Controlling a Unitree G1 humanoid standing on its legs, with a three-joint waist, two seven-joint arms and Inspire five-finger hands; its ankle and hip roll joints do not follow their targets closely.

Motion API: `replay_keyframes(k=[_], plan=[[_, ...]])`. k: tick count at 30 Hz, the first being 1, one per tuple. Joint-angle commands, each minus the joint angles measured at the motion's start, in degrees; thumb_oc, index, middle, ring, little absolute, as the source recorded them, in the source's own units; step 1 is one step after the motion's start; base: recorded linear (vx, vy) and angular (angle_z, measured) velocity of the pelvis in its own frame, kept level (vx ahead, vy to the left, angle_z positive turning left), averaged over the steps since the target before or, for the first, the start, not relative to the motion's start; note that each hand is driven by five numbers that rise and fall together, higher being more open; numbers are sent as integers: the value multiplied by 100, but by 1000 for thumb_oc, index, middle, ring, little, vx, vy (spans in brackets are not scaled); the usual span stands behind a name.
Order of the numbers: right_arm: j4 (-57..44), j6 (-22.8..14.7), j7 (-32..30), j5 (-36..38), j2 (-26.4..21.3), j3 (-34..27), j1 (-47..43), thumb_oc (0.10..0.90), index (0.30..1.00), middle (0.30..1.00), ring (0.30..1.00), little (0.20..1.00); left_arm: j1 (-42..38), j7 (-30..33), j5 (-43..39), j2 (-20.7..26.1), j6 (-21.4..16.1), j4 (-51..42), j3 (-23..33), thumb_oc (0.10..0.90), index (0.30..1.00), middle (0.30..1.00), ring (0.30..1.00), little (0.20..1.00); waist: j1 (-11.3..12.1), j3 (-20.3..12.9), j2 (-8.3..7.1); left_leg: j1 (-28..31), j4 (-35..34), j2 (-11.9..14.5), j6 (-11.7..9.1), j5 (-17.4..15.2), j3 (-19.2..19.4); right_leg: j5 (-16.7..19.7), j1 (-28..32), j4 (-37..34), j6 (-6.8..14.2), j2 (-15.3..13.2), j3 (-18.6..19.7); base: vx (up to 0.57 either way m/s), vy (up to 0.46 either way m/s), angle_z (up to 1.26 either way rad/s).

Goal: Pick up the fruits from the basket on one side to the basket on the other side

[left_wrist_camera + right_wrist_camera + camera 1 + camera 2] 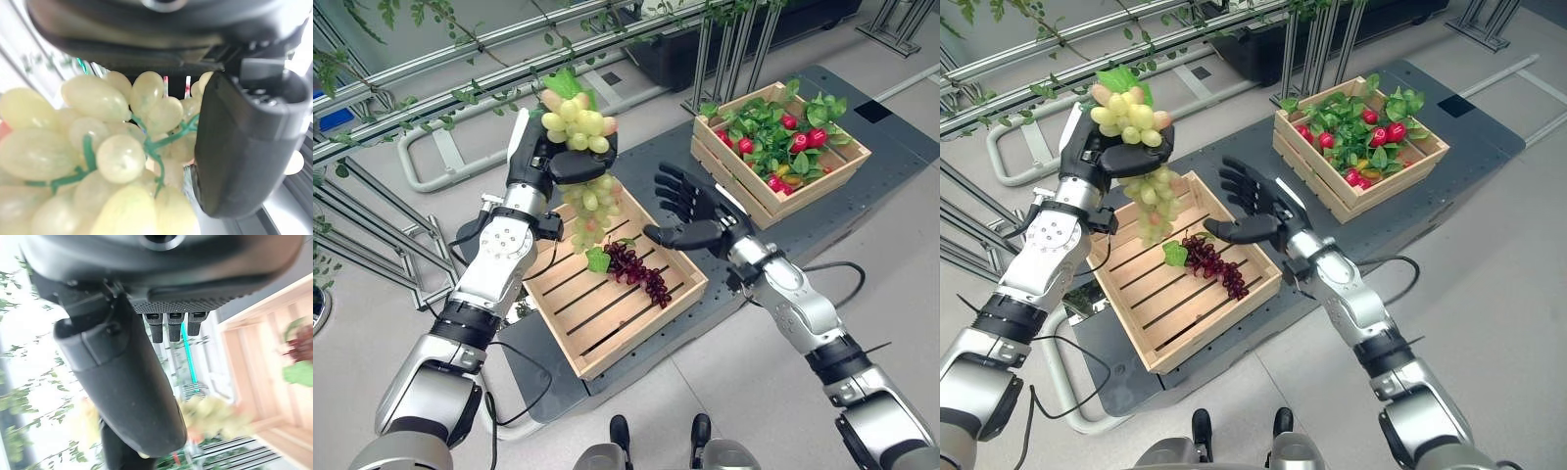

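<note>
Your left hand [543,157] grips the green grapes [578,122], lifted above the near crate [636,328] — purple grapes [636,271] lie inside. Right hand [690,211] hovers spread beside it; the far crate [744,191] holds leafy red fruit [800,142].

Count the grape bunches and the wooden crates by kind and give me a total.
Pale green grape bunches: 1, held up in the left hand
Dark purple grape bunches: 1, lying in the near crate
Slatted wooden crates: 2
Total: 4
</note>
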Motion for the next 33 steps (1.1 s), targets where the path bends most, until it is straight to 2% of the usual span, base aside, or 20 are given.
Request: replay_keyframes(k=[1, 8, 16, 27, 30, 31, 33], plan=[[344, -371, -261, 334, 464, 306, -479, 800, 900, 900, 900, 900, -1029, -76, -391, -253, -413, 123, -124, 400, 300, 300, 300, 300, 92, -1376, 43, -115, -12, -87, -75, -209, -128, -78, -52, 8, -239, -80, 68, 18, -39, -4], [735, -381, -722, 450, 713, 566, -1175, 800, 900, 900, 900, 900, -1530, -369, -627, -622, -242, 365, -591, 400, 300, 300, 300, 300, 101, -1463, 57, -11, -12, -79, -77, -272, -136, -126, 37, 8, -257, -55, 118, 7, -15, 0], [1178, -73, -745, 916, 1015, 767, -1514, 800, 900, 900, 900, 900, -1842, -444, -851, -962, -246, 481, -825, 400, 300, 300, 300, 300, 104, -1567, 52, 58, -12, -52, -82, -310, -115, -156, 85, 8, -262, -47, 150, 6, -4, -1], [1170, -264, -1024, 1353, 1324, 729, -1619, 800, 900, 900, 900, 900, -1907, -722, -1023, -1205, -103, 389, -1000, 400, 300, 300, 300, 300, 105, -1586, 57, 93, -12, -42, -76, -337, -117, -160, 95, 8, -263, -27, 183, 4, -8, -2], [1210, -341, -937, 1594, 1393, 660, -1620, 800, 900, 900, 900, 900, -1794, -995, -1265, -1299, -157, 358, -965, 400, 300, 300, 300, 300, 110, -1608, 53, 112, -12, -30, -73, -341, -107, -161, 111, 8, -269, -25, 195, 0, 0, 0], [1240, -465, -963, 1663, 1416, 630, -1611, 400, 300, 300, 300, 300, -1781, -983, -1209, -1319, -127, 353, -976, 400, 300, 300, 300, 300, 115, -1622, 50, 125, -12, -25, -72, -345, -105, -160, 120, 8, -269, -22, 193, 0, 0, 0], [1267, -574, -992, 1738, 1429, 600, -1606, 400, 300, 300, 300, 300, -1779, -961, -1183, -1323, -94, 367, -990, 400, 300, 300, 300, 300, 119, -1638, 49, 129, -12, -21, -73, -345, -101, -158, 122, 8, -266, -21, 187, 0, 0, 0]])
